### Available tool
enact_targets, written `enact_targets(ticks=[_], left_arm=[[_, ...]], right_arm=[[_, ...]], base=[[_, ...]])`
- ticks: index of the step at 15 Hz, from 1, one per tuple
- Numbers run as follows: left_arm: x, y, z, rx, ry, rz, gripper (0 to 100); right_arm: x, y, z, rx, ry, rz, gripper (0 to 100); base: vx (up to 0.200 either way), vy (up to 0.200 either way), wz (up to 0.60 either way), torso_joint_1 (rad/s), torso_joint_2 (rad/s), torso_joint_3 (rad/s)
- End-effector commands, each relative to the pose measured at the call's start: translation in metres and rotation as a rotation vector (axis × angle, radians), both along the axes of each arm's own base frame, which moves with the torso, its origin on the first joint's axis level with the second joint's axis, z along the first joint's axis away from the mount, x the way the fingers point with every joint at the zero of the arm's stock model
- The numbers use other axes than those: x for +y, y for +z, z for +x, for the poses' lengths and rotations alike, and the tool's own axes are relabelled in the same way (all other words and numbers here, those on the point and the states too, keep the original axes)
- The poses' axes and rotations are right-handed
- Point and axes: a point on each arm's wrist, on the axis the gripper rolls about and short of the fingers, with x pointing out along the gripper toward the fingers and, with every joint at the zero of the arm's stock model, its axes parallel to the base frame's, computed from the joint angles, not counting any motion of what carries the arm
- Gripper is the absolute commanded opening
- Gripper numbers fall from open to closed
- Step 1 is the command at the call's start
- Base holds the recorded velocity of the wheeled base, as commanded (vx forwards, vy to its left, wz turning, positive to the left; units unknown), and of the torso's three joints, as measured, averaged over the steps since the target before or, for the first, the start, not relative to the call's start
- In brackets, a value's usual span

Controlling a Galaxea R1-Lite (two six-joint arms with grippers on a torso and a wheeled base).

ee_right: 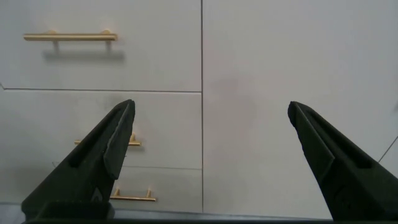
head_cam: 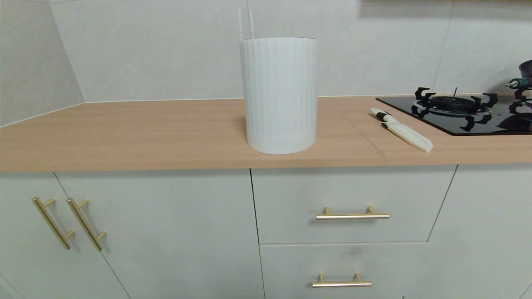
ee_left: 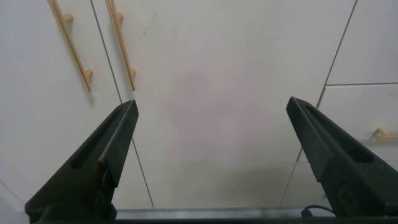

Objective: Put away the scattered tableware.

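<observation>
Cream-white and slim, the knife (head_cam: pixel 401 129) lies flat on the wooden countertop (head_cam: pixel 124 133) at the right of centre in the head view, between the tall white ribbed holder (head_cam: pixel 280 95) at mid-frame and the black hob (head_cam: pixel 457 110) at the right edge, touching neither. Its long axis runs on a slant from upper left to lower right: the handle, banded in dark and pale, points up towards the wall, and the pale blade end points down towards the counter's front edge. Two thin pale sticks (head_cam: pixel 245 23) stand up out of the holder's upper left rim. The right gripper (ee_right: pixel 210 104) has its dark fingers spread wide with nothing between them, and faces the pale drawer fronts (ee_right: pixel 99 68) with brass bar handles. The left gripper (ee_left: pixel 210 106) is likewise spread and empty, before the cabinet doors (ee_left: pixel 205 93). Both seem to sit below the counter top, so the knife is up and away from either. It lies on the right side, so the right arm looks the nearer, with the holder to the knife's left.
</observation>
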Motion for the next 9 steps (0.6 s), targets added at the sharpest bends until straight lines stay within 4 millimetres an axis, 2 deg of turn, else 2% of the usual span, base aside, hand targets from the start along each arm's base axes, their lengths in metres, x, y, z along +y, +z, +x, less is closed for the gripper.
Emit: enact_targets(ticks=[1, 9], left_arm=[[0.0000, 0.0000, 0.0000, 0.000, -0.001, 0.000, 100], [0.0000, 0.0000, 0.0000, 0.000, -0.001, 0.000, 100]], right_arm=[[0.0000, 0.0001, 0.0001, 0.001, 0.001, -0.001, 100], [0.0000, -0.0001, 0.0001, 0.002, 0.001, -0.001, 100]], base=[[0.000, 0.000, 0.00, 0.000, 0.00, 0.000], [0.000, 0.000, 0.00, 0.000, 0.00, 0.000]])
